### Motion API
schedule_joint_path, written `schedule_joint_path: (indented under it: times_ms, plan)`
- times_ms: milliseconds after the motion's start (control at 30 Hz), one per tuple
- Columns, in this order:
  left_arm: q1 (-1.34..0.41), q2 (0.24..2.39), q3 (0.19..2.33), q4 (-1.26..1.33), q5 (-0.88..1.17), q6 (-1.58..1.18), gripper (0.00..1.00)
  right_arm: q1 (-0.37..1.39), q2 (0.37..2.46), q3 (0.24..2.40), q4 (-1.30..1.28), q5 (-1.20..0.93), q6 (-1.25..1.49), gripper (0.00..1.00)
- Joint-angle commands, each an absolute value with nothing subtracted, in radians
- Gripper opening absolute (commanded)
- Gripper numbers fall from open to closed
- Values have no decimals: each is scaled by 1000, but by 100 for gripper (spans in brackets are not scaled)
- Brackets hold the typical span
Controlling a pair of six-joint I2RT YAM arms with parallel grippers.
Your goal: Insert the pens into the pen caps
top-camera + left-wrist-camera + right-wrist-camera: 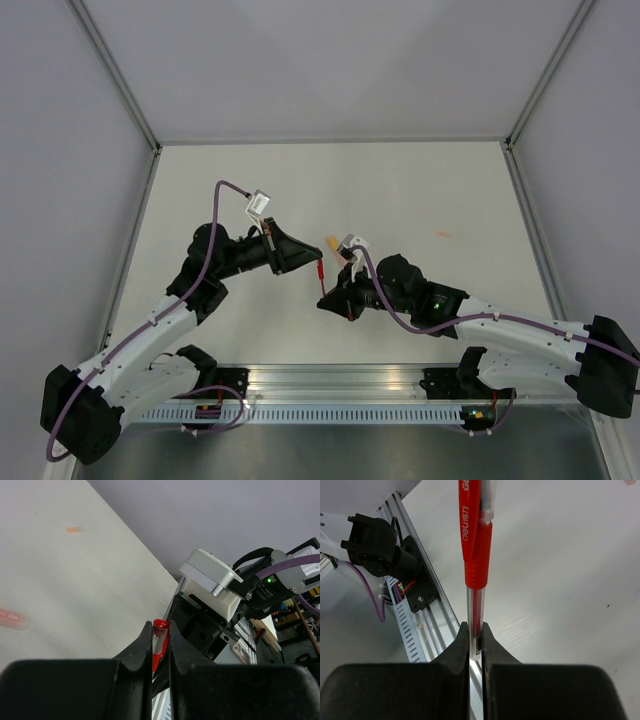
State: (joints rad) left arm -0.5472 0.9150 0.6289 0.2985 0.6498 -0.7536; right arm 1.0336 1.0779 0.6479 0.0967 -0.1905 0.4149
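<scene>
Right gripper (475,630) is pressed onto the red pen (474,555) at its clear barrel, steadying it with its front toward 12 o'clock in the wrist view. Left gripper (160,626) pinches the red pen cap (160,630) from the opposite end, apparently to push it home. An orange piece (331,243) lies on the counter (250,190), to the right of both.

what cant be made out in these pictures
- Right wrist view: the red pen runs off the top edge, so its far end is cut off.
- Left wrist view: a red object at the left edge is blurred; pen or cap unclear.
- Top view: the orange piece is too small to tell pen from cap.
</scene>
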Motion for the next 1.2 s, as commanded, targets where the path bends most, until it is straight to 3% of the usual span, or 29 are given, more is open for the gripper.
schedule_joint_path:
  times_ms: [0, 367, 1167]
  plan:
    - [-607, 939, 614, 302, 684, -726, 2, 1032, 1046, 675, 161, -144, 405, 0]
    - [-701, 940, 538, 367, 603, -704, 2, 1032, 859, 690, 106, 23, 402, 0]
    - [-801, 1008, 434, 551, 594, -776, 2, 1031, 949, 1032, -29, 97, 296, 0]
